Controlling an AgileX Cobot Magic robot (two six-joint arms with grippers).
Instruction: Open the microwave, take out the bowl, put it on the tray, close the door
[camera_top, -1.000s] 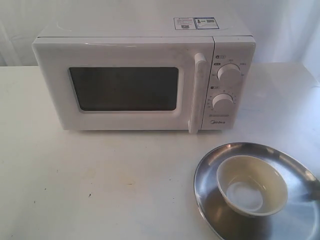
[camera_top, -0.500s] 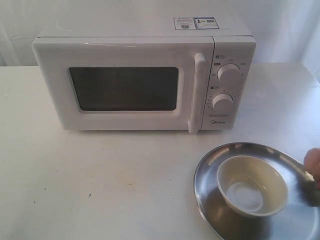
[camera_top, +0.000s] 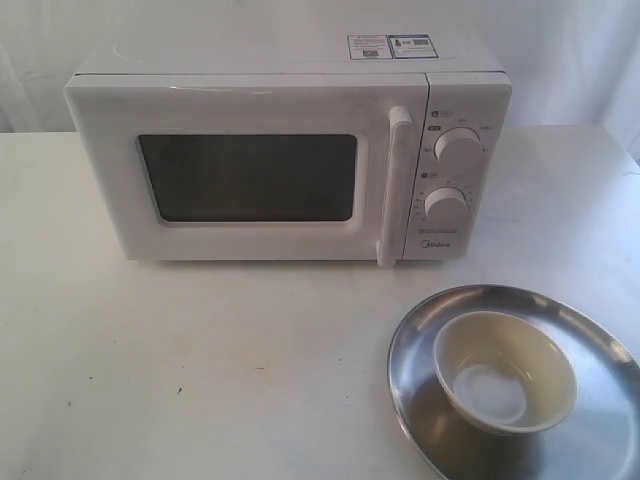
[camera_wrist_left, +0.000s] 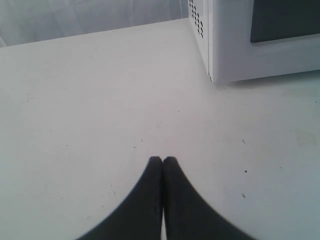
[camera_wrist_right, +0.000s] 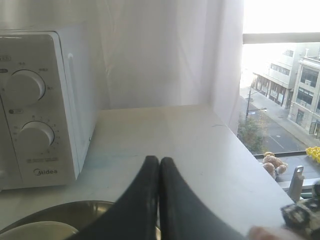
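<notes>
— Where do we see the microwave (camera_top: 280, 160)?
— Upper middle of the frame, on the table (camera_top: 180, 370), its door (camera_top: 240, 180) facing us.
— And the bowl (camera_top: 505, 372)?
— We find it in the tray (camera_top: 415, 415), lower right, in front of the microwave's knobs (camera_top: 458, 148).

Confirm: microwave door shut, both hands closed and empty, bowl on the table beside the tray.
One error: the bowl sits on the tray, not beside it, as the exterior view shows. The door is shut; left hand and right hand are closed and empty.
</notes>
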